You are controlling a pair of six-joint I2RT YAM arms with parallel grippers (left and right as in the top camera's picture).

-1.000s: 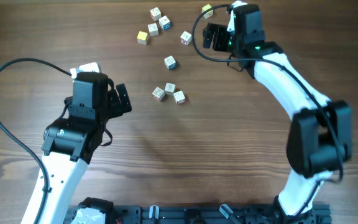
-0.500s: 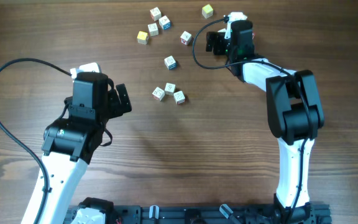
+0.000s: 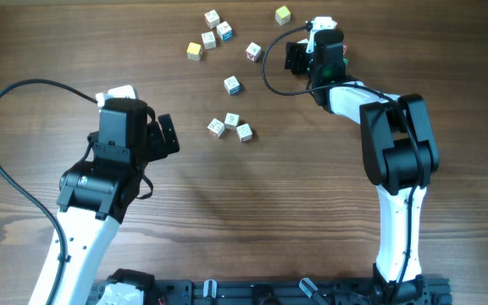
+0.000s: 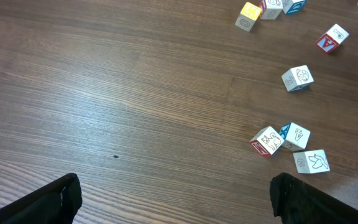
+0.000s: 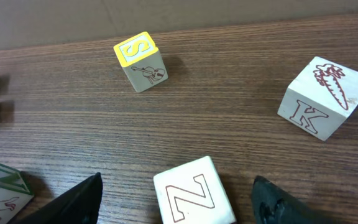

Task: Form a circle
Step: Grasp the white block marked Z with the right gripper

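About a dozen small lettered cubes (image 3: 232,84) lie loose on the far half of the wooden table (image 3: 252,212). They form no ring. Four are bunched toward the left of the spread, and one with a yellow top sits near the far edge. One lies alone in the middle, and a trio (image 3: 232,120) is packed close together nearest the robot.

The right gripper (image 3: 293,56) is reached out to the far side, just beside a red-and-white cube (image 3: 253,52). In the right wrist view its fingers (image 5: 73,200) stand spread, pinching nothing. A white Z cube (image 5: 191,193) sits between them with a gap on either side, touching neither. A yellow-topped S cube (image 5: 140,61) stands further ahead. A K cube (image 5: 325,96) with a carrot drawing lies off to the right, apart from the fingers. Which overhead cube is the Z one cannot be told.

The left gripper (image 3: 168,135) is over bare wood with its jaws spread wide and empty. In its wrist view the trio lies ahead of its right finger, apart from it, and the other cubes are farther off.
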